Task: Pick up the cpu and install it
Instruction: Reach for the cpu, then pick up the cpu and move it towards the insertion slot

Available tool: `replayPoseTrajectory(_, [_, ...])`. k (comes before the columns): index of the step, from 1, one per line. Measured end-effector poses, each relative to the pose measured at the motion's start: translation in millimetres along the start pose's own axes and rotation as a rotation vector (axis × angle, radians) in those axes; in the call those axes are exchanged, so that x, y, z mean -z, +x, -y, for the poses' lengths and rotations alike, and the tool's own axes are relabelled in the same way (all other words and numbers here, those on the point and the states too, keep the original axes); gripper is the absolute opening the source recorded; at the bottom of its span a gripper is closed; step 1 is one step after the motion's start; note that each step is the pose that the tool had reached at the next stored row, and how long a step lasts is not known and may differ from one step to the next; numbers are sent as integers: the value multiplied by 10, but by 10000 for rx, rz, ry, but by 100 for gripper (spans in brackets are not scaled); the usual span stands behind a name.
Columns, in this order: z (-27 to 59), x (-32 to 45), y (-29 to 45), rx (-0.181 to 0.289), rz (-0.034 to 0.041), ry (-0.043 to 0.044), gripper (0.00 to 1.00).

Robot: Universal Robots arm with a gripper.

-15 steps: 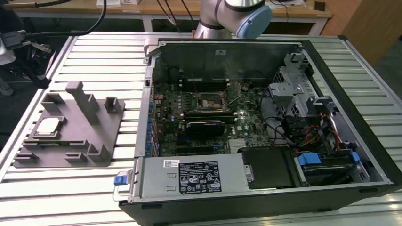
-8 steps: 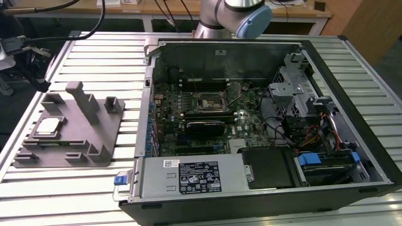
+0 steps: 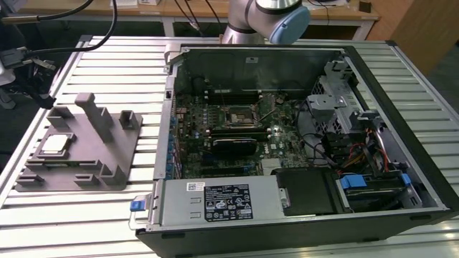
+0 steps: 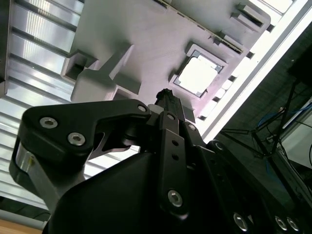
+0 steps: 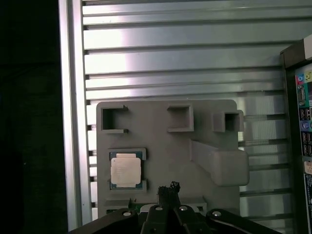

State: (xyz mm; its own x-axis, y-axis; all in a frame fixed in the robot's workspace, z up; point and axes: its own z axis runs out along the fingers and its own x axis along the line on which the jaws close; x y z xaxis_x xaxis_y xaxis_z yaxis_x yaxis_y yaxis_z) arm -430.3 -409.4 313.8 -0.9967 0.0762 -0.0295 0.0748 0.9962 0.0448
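On the exterior view's left, a grey tray lies on the slatted surface. The cpu rests flat in a shallow square recess of the tray, silver plate up, with a tall slanted post just beside it. In the first wrist view the gripper hovers over the tray beside the cpu, apart from it and not above it. Its fingers are clenched together with nothing between them.

Further right stands the open case, its black socket near the middle of the board. The arm rises behind the case.

The likely risks:
- **Closed tips:** coming down on the chip with the fingers drawn together would press on the plate instead of straddling it.
- **Recess walls:** they leave little of the chip's edge free, so a shallow or off-centre grip may slip or lift it tilted.
- **The post:** it stands close enough that a wide approach could strike it and shove the tray.
- **The socket:** a chip carried crooked or turned the wrong way could sit badly and harm the contacts, and the case walls crowd the way in.
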Motion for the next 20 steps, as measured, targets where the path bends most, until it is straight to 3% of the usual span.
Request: replayPoseTrajectory(20, [5,-56,37,-1,-2,2,11])
